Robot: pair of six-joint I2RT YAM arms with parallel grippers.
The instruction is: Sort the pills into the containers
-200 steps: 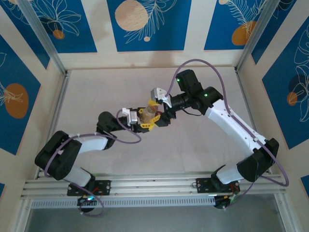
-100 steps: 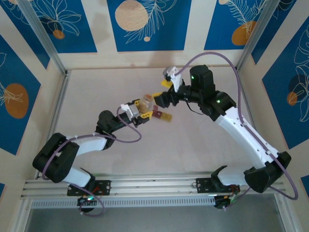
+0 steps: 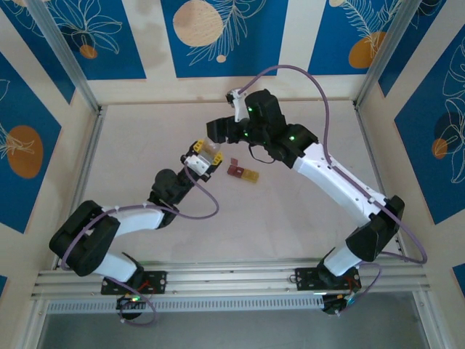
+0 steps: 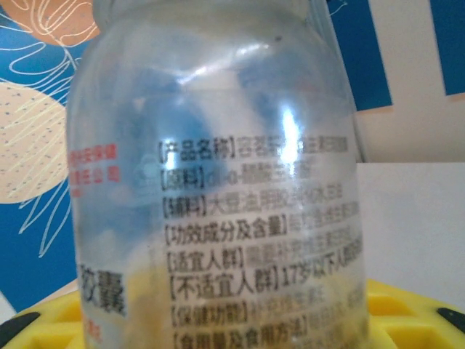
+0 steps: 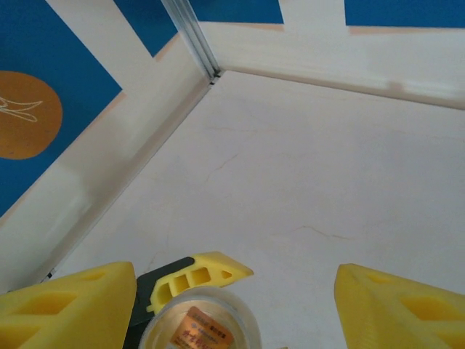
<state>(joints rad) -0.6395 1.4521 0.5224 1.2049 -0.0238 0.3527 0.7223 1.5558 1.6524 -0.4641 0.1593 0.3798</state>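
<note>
Left gripper [image 3: 203, 157] clamped the clear vial [image 4: 218, 182]. Right gripper [image 3: 218, 132] hung agape just beyond it. Containers [image 3: 243, 172] lay on the table [image 3: 305, 218], right of the vial.

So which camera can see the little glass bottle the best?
The left wrist camera. The bottle is right up close, so its printed writing shows. The top camera has it tiny, held in the left gripper. The right wrist camera looks down on its round end.

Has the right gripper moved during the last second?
Yes. The right gripper has swung from above the two-cell box toward the back wall and leftward.
</note>
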